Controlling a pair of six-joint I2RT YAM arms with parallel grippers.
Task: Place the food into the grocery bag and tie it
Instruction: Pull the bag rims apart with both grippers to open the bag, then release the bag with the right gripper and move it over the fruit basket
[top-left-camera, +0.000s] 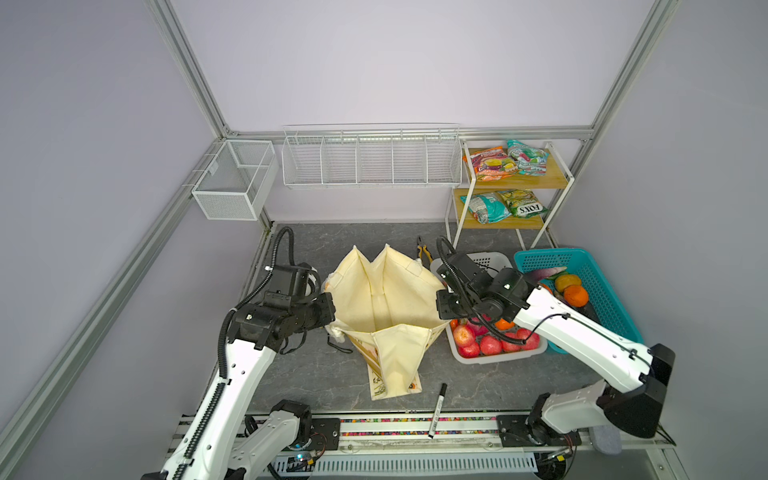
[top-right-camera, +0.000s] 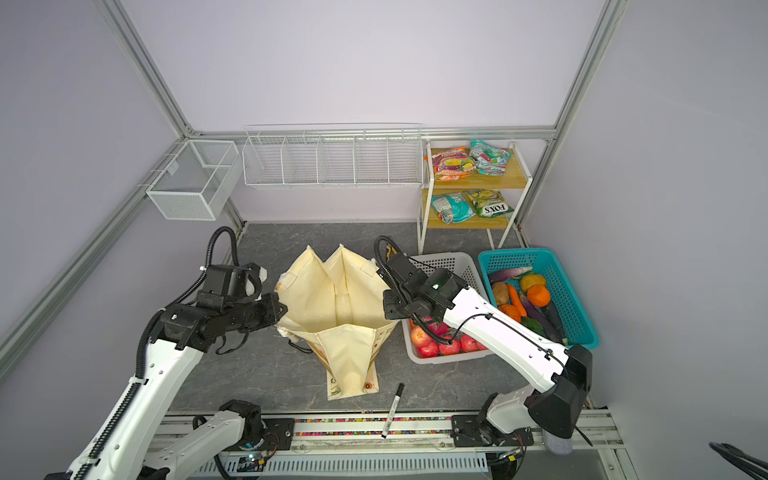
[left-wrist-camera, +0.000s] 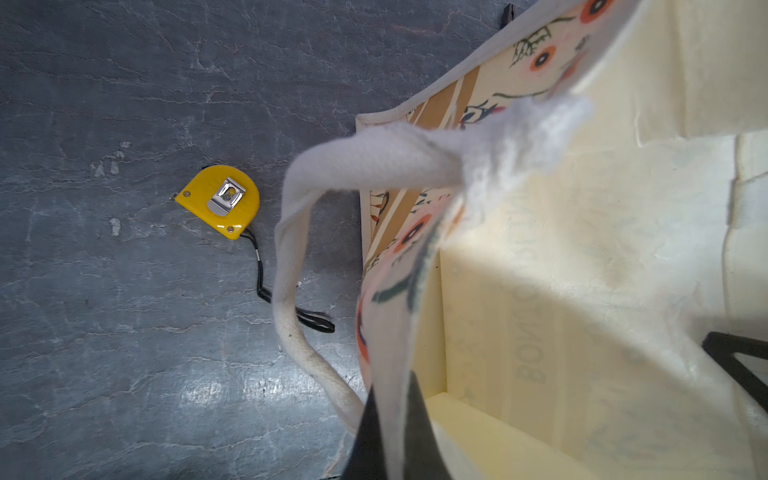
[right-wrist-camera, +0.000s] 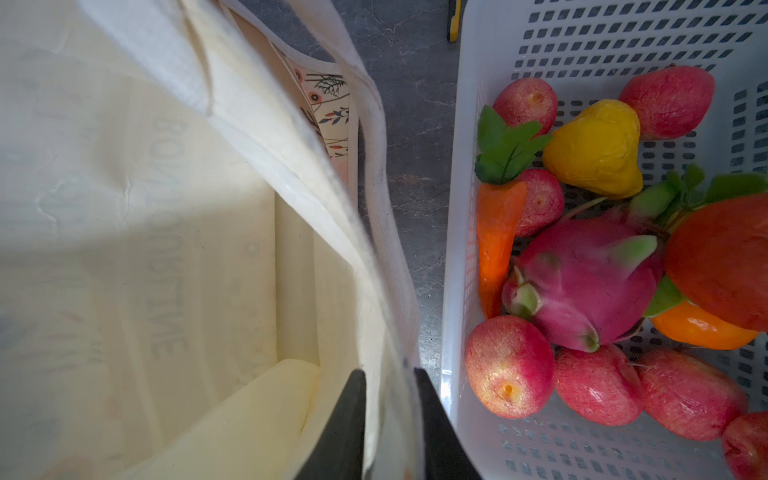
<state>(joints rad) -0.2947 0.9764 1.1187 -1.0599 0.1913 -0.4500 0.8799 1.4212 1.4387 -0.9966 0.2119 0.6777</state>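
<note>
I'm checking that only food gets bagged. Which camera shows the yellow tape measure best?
The left wrist view: the tape measure lies whole on the table, clip up, beside the bag. In both top views the left arm covers its body, and only its black strap loop peeks out. The right wrist view does not show it.

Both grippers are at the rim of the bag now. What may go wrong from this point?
1. The left gripper pinches the grocery bag rim and the right gripper straddles it; when one lets go to fetch food, the mouth may sag shut.
2. The white rope handle hangs over the tape measure strap and might catch it.
</note>
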